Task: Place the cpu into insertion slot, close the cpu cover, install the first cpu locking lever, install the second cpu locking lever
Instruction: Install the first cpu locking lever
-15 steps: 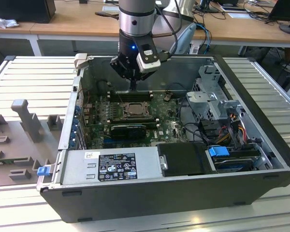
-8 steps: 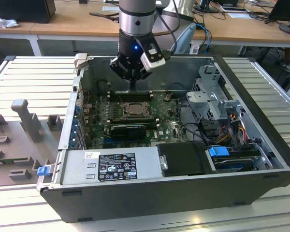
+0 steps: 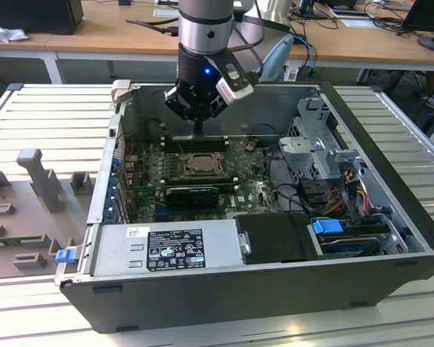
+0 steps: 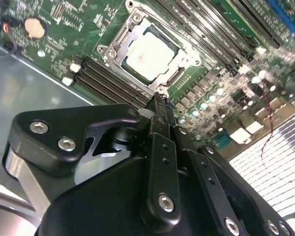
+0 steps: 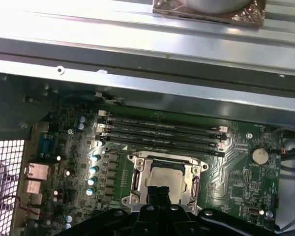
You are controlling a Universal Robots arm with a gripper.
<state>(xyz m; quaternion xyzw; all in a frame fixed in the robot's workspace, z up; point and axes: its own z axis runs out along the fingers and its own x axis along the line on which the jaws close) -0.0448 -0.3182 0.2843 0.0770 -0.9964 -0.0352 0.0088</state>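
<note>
step: cpu [image 4: 150,56] seated, cpu cover [image 4: 123,37] down; we judged lever locking in hand
tool: gripper [image 4: 160,101] narrow, empty, at the cover's edge
need: we judged a steady, precise push

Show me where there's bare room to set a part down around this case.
Free: slatted table at the exterior view's left, behind the grey fixtures; also the strip at its right beside the case. Crowded: the motherboard under the gripper, and the cabled drive cage.
</note>
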